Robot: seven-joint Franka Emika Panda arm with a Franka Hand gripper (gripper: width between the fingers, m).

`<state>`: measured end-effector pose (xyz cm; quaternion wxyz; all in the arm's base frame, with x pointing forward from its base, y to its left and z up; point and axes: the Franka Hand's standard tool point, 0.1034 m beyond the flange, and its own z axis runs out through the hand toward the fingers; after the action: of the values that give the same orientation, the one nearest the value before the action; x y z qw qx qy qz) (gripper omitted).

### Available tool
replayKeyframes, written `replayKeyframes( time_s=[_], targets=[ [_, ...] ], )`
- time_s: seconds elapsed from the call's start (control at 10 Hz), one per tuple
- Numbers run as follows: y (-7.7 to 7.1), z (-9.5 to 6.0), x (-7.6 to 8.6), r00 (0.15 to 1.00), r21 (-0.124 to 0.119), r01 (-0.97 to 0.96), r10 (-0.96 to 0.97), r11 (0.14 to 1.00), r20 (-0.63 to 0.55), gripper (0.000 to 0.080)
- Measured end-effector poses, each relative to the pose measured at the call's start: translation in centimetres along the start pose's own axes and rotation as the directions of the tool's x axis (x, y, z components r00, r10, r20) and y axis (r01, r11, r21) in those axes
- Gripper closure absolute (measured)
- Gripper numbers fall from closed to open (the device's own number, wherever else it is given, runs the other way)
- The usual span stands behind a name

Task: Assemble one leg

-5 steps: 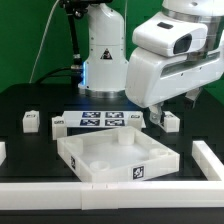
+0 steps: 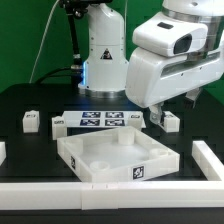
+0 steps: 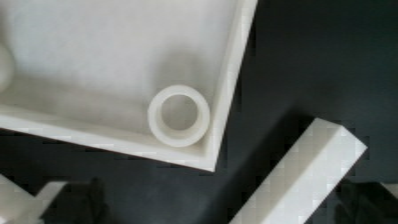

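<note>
The white square tray lies at the front middle of the black table. Small white tagged legs lie behind it: two at the exterior view's left and one at its right. A small white post stands inside the tray by its far side. My gripper hangs above the table just behind the tray's far right corner, near the right leg. The wrist view shows a tray corner with a round socket. My gripper looks open and holds nothing.
The marker board lies behind the tray. White rails run along the table's front and the exterior view's right. A white bar lies on the black surface beside the tray corner in the wrist view.
</note>
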<state>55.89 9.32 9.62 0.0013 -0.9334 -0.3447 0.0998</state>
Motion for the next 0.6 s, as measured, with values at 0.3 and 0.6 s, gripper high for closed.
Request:
replayKeyframes(
  time_s=[0.3,0.6],
  targets=[
    [-0.4,0.2,-0.6,0.999,-0.011,0.042,-0.043,0.999,-0.019,0.015],
    [-1.1,1.9,-3.4,0.98,-0.059,0.175,-0.18,0.983,-0.088,0.015]
  ],
)
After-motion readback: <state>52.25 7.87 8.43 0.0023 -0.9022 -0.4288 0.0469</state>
